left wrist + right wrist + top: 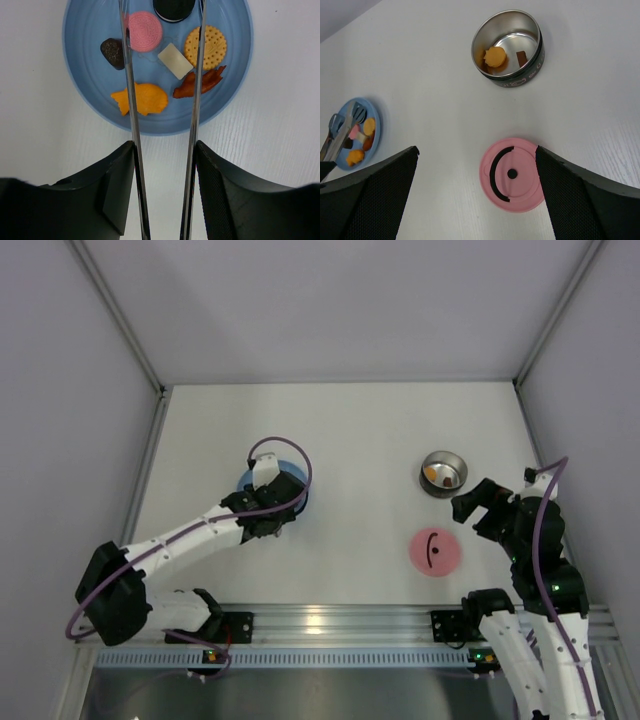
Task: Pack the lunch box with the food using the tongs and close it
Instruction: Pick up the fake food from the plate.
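Observation:
My left gripper (pixel 164 150) is closing on the silver tongs (pixel 133 125), whose two arms run out over the light-blue plate (pixel 80 75). The food on the plate includes an orange fish-shaped cracker (pixel 142 98), a pink cookie (pixel 145 31), a dark piece (pixel 112 52), a round cracker (pixel 212 46) and a reddish strip (pixel 210 80). A white piece sits between the tong arms' visible parts; their tips are out of frame. The steel lunch box (pixel 520 80) holds an orange piece (pixel 495 56) and a brown piece (pixel 521 57). Its pink lid (pixel 512 174) lies flat beside it. My right gripper (pixel 476 150) hangs open above the lid.
In the top view the plate (pixel 296 472) is left of centre, the lunch box (pixel 443 473) right of centre and the lid (pixel 435 552) nearer the arms. Grey walls close the table at the left, right and back.

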You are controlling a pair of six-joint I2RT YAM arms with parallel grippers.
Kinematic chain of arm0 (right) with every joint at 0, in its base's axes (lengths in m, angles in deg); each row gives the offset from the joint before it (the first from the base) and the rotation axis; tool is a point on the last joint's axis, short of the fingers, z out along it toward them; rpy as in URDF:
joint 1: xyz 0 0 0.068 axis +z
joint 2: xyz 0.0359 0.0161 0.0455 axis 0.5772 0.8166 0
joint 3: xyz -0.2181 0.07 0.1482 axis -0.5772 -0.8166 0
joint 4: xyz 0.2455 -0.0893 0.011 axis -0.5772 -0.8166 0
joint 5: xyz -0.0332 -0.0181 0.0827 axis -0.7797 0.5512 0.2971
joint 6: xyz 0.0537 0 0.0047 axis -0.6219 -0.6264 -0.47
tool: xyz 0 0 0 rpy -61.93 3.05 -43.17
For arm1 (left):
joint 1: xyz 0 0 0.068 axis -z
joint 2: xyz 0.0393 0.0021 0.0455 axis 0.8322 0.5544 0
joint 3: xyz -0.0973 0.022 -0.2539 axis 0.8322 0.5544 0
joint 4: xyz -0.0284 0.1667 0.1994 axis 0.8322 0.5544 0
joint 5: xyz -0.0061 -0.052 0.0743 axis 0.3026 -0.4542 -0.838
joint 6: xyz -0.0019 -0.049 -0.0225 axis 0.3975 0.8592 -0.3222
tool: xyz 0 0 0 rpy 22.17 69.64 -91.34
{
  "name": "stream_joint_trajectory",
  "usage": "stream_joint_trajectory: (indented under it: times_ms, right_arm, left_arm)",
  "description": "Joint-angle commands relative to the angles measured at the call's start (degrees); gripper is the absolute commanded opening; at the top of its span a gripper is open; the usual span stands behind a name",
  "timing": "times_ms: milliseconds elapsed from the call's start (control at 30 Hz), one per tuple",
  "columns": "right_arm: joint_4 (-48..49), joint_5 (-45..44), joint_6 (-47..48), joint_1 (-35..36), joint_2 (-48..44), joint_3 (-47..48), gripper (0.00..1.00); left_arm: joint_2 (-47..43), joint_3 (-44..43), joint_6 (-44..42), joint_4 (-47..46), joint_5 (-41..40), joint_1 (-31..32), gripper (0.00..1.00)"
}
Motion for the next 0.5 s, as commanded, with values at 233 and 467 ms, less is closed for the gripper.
stream_joint_trajectory:
  times_ms: [233,467]
  right_arm:
    - [3.8,0.3,0.2,-0.8,0.3,-0.6,0.99]
    - [4.0,0.4,0.2,-0.8,0.7,-0.4,1.0]
  left_arm:
    - [3.6,-0.9,-2.7,-7.4,1.5,-1.7,0.54]
    - [4.3,-1.0,-3.1,-8.4,3.0,-2.4,0.5]
